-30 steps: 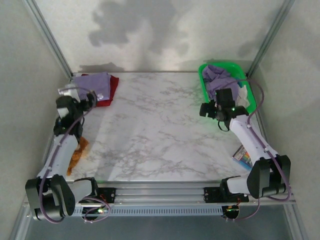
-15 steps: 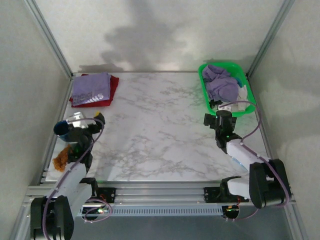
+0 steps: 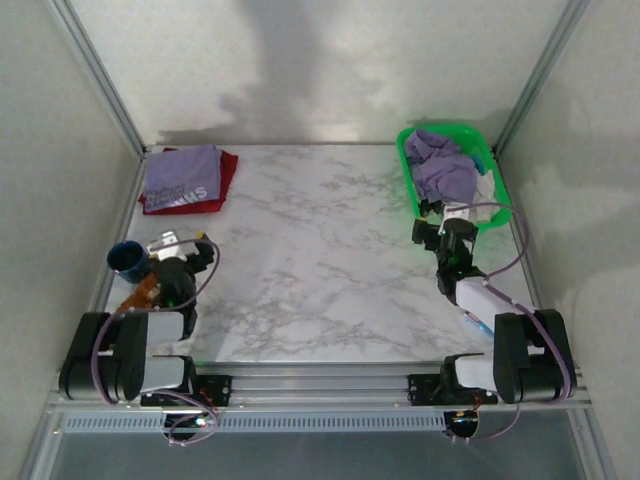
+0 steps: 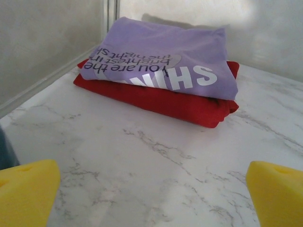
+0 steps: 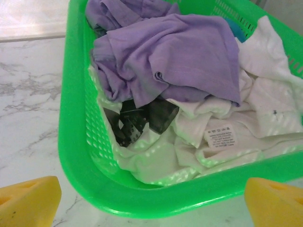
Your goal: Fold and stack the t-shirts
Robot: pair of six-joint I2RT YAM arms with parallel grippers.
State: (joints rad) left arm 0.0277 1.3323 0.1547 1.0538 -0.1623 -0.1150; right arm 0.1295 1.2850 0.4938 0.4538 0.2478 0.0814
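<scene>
Over in the far left corner of the marble worktop (image 3: 320,260) sits a tidy stack: a folded lavender t-shirt (image 4: 161,52) with white lettering face up, lying squarely on a folded dark red t-shirt (image 4: 180,101) whose edges peek out beneath it on the near and right sides.

The left gripper (image 4: 151,194) hangs low near the left edge, toward the near side, facing that stack from well back. Its yellow pads (image 4: 26,191) are spread wide with bare marble between them. Just beside it along the left edge stands a dark blue cup (image 3: 127,258), and a small brown fuzzy toy (image 3: 145,290) lies a little nearer the front.

In the far right corner is the green basket (image 5: 75,118), heaped with crumpled lavender t-shirts (image 5: 180,56) on top of white cloth (image 5: 222,137) with a care label showing — a dark patterned piece (image 5: 142,118) is tucked between them. The right gripper (image 5: 151,194) sits by the right edge just short of the basket's near rim, jaws wide apart and holding nothing.
</scene>
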